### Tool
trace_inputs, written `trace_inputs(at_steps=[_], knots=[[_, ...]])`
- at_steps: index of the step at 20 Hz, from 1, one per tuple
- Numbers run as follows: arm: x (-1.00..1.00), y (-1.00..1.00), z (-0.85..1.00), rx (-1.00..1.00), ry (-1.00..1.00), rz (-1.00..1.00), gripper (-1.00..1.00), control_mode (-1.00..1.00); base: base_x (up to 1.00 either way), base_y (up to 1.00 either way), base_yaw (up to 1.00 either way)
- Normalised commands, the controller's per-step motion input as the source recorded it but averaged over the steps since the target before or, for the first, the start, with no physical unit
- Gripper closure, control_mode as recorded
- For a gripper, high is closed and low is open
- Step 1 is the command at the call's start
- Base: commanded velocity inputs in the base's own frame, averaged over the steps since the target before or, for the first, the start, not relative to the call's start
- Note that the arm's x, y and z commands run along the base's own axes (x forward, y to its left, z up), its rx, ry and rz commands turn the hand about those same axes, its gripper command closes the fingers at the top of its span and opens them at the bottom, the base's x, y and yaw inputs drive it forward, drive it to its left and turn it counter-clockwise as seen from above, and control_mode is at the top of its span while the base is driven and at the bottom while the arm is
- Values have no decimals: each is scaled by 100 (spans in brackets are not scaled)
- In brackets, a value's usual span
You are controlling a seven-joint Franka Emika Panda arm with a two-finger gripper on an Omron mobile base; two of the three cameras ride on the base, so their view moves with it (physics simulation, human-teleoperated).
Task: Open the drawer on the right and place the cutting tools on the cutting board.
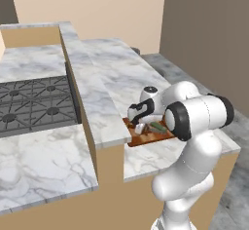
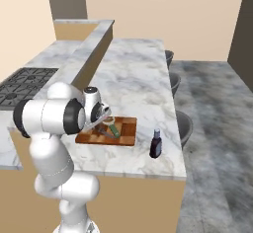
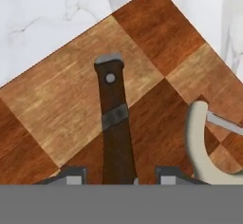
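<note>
The tool (image 3: 117,176) is seen low over the cutting board (image 3: 57,104), its tips parted either side of a dark-handled knife (image 3: 113,123) lying on the board; contact cannot be told. A pale looped utensil (image 3: 199,147) lies beside the knife, its handle green, and a dark bottle (image 2: 156,144) stands on the marble bench (image 2: 133,79) off the board.

Dark tool (image 3: 114,123) blade cut off
</note>
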Motion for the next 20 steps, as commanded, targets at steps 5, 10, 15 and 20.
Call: trace_inputs(at_steps=[5, 10, 15, 20], knots=[[-16, 2, 63, 0, -7, 0, -100, -100, 0, 0, 0], [-99, -25, 52, 4, -7, -1, -100, -100, 0, 0, 0], [-100, -94, 7, 18, -13, 0, -100, -100, 0, 0, 0], [-100, -100, 0, 18, -34, -4, -100, -100, 0, 0, 0]])
